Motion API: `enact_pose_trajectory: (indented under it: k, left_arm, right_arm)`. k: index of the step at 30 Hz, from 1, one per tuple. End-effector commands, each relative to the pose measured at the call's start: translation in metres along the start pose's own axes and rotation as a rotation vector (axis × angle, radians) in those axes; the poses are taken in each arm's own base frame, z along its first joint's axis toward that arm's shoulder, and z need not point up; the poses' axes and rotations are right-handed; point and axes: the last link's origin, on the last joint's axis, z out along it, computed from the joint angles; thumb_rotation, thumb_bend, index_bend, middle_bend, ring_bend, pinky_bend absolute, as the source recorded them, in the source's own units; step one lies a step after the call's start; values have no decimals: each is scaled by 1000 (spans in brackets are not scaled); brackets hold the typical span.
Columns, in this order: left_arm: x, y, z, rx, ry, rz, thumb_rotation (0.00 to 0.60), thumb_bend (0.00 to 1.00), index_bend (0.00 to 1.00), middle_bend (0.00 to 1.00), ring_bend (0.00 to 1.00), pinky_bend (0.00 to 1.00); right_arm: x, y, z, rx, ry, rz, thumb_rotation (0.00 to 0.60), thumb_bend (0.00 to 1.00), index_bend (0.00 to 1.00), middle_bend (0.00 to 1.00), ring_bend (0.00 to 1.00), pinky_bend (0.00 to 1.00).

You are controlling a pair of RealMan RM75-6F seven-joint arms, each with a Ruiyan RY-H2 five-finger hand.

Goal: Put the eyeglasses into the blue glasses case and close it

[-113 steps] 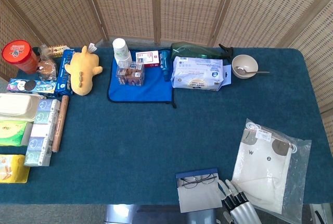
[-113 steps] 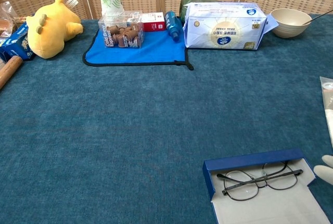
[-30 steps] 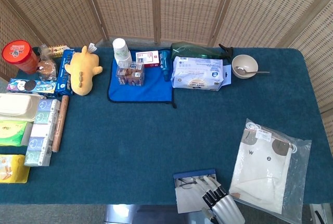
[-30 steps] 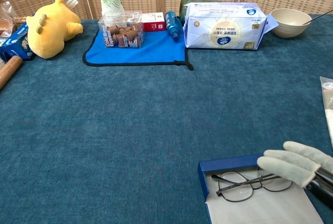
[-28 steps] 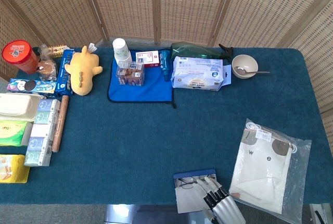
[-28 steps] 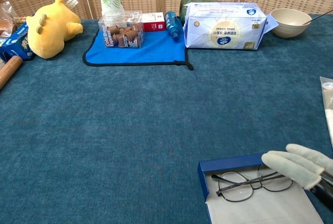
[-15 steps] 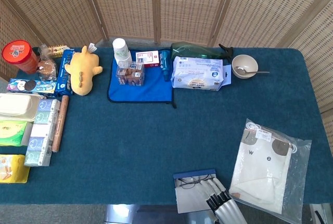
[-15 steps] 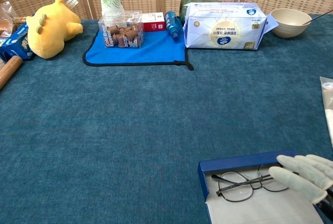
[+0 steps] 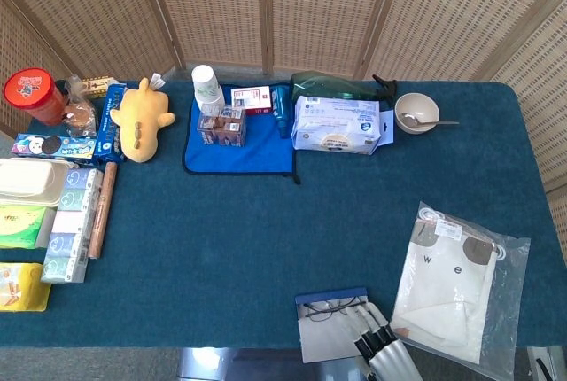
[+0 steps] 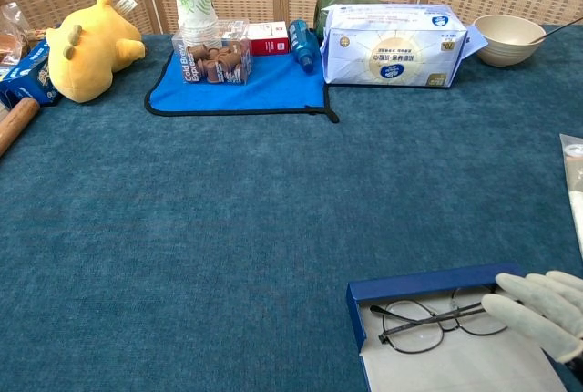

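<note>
At the near edge of the teal-carpeted table (image 10: 273, 228), thin black wire-framed eyeglasses (image 10: 435, 320) lie folded inside the open blue glasses case (image 10: 401, 286) with its pale grey lining, the first half of the job apparently done. To their right, the robot's white-gloved right hand (image 10: 544, 311) rests with fingers loosely spread over the case's right end, holding nothing, seemingly placed to fold the lid shut. Just beyond it lies a clear plastic bag of white fabric (image 9: 454, 285). The left hand is out of view.
</note>
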Motion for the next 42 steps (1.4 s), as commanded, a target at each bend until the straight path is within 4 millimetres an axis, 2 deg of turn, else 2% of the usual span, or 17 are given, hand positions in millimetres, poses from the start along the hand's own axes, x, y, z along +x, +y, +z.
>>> enact_pose_trajectory:
  k: [1,13,30,42]
  left_arm:
    - [-1,0,0,-1,-2,0,600,293,188,135,0,0]
    - [-1,2,2,-11,-3,1,600,293,186,135,0,0]
    - [3,6,1,-20,13,6,600,293,186,136,0,0]
    - [6,4,-3,-10,25,5,600,295,186,137,0,0]
  right_arm:
    - [-1,1,-2,-9,0,8,600,209,0,0,0,61]
    - [-5,0,-7,-23,-4,36,600,209,0,0,0,61]
    - [-18,4,4,-9,-18,85,600,202,0,0,0,60]
    - [-12,-5,17,42,46,113,600,190,0,0,0,61]
